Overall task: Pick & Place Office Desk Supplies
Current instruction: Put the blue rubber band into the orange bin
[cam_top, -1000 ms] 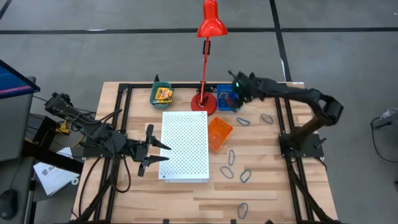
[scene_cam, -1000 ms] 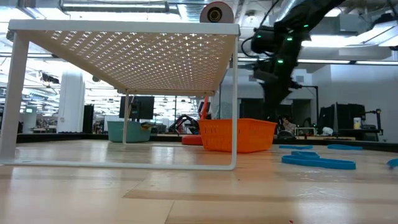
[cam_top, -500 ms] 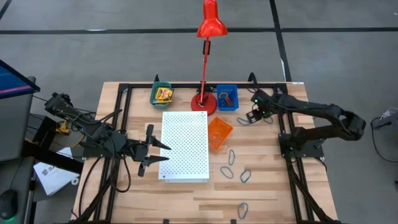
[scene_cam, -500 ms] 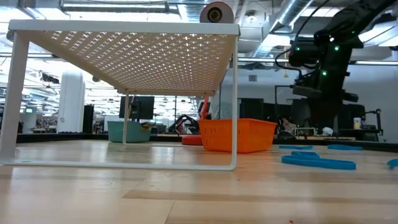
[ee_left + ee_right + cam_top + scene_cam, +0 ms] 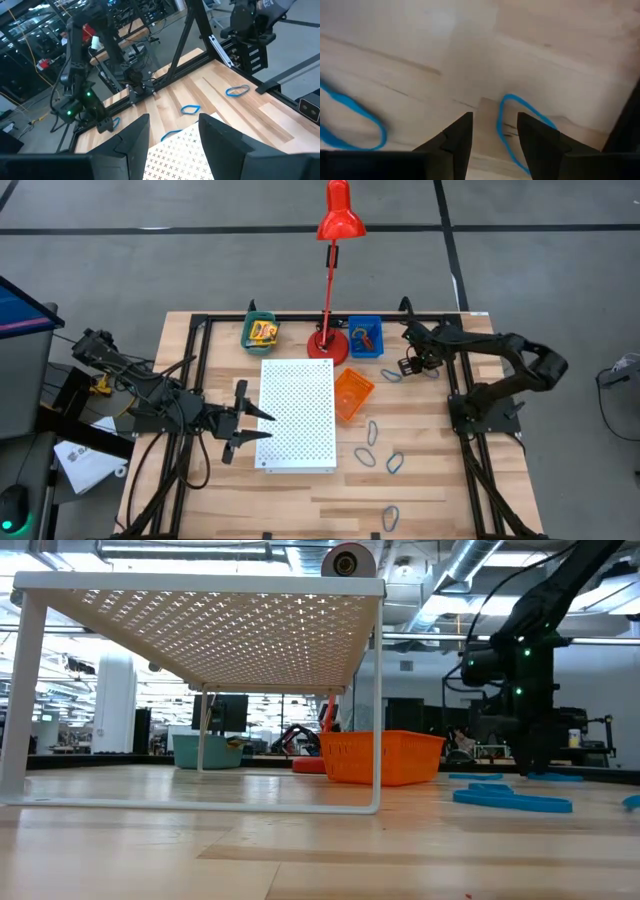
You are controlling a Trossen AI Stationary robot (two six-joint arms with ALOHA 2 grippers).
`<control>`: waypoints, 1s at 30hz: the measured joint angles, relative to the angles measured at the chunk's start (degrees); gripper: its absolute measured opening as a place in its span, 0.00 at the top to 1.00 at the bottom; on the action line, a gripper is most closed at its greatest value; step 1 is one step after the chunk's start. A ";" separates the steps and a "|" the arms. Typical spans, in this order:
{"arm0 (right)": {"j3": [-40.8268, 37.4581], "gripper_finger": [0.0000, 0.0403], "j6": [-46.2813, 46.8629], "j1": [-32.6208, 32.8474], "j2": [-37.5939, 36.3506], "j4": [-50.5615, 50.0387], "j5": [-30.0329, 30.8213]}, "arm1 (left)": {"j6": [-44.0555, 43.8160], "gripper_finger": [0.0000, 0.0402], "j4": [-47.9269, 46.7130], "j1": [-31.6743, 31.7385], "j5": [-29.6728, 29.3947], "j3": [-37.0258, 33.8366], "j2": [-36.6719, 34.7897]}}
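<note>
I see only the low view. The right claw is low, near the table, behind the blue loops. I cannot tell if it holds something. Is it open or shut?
Observer: The right claw is open. The right wrist view shows nothing gripped between its fingers.
Operator: Is there a loop under it?
Observer: Yes. One blue loop lies flat on the wood, and one side of it runs between the two fingers.
Operator: And where is the left arm?
Observer: The high view shows the left claw open at the left edge of the white perforated board, far from the loops.
</note>
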 joint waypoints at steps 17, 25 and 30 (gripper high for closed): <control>0.15 0.85 -8.85 -5.42 4.19 0.92 -2.60 | 0.52 0.59 -0.09 0.00 1.70 0.02 1.15; -0.35 0.99 -9.14 -2.00 1.09 1.41 -0.80 | 0.57 0.59 -0.09 0.00 1.70 0.02 1.15; -0.21 1.00 -3.27 7.57 -6.36 1.21 -0.37 | 0.59 0.59 -0.07 0.00 1.73 0.02 1.15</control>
